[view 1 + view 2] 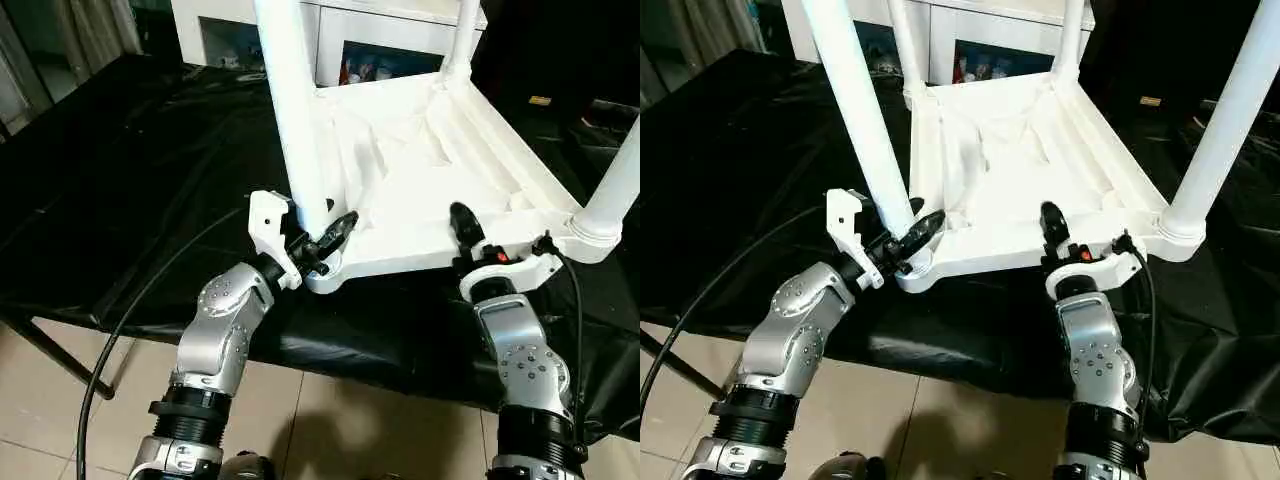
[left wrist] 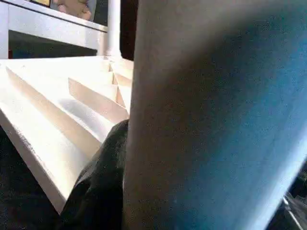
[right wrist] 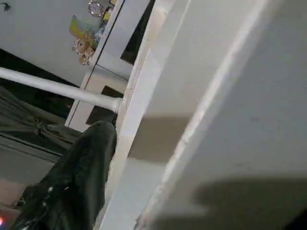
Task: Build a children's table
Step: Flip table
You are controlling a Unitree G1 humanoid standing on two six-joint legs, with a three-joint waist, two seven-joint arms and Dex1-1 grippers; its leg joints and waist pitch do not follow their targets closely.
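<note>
The white tabletop (image 1: pixel 420 170) lies upside down on the black-covered bench, its ribbed underside facing up. Legs stand upright in its corner sockets: a near left leg (image 1: pixel 295 110), a near right leg (image 1: pixel 625 180), a far right leg (image 1: pixel 465 35) and a far left leg (image 1: pixel 903 45). My left gripper (image 1: pixel 325 235) is shut around the base of the near left leg, just above its socket; one black finger (image 2: pixel 98 187) presses the tube. My right gripper (image 1: pixel 468 240) is shut on the tabletop's near rim, with one finger (image 3: pixel 76 182) lying over the edge.
A white cabinet (image 1: pixel 240 30) stands behind the bench. Black cloth (image 1: pixel 120 200) covers the bench, whose front edge runs just under my wrists. A black cable (image 1: pixel 130 320) loops down at the left over the tiled floor (image 1: pixel 330 420).
</note>
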